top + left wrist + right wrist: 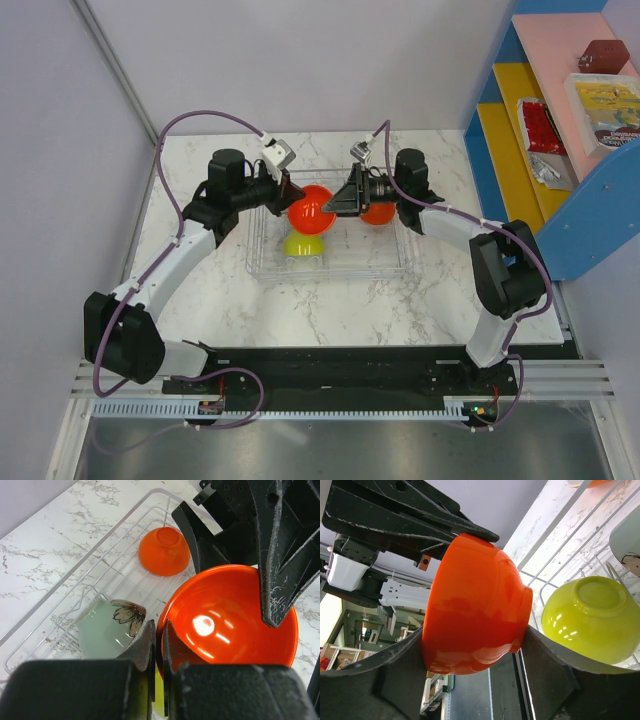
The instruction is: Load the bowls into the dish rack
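Note:
An orange bowl (310, 212) (230, 625) (475, 610) hangs tilted on its side over the clear dish rack (390, 262) (75, 570). My left gripper (290, 205) (160, 635) is shut on its rim, one finger inside and one outside. From the opposite side, my right gripper (335, 200) (472, 645) presses the same bowl between rim and foot, both pads touching it. Inside the rack a second orange bowl (378, 213) (164, 551) lies upside down. A yellow-green bowl (303, 243) (592, 617) and a pale green bowl with a flower print (107, 630) also sit there.
A blue, yellow and pink shelf (570, 120) holding packets stands to the right of the marble table (200, 300). Grey walls close the back and left. The rack's white wire dividers (570, 545) run under the bowls.

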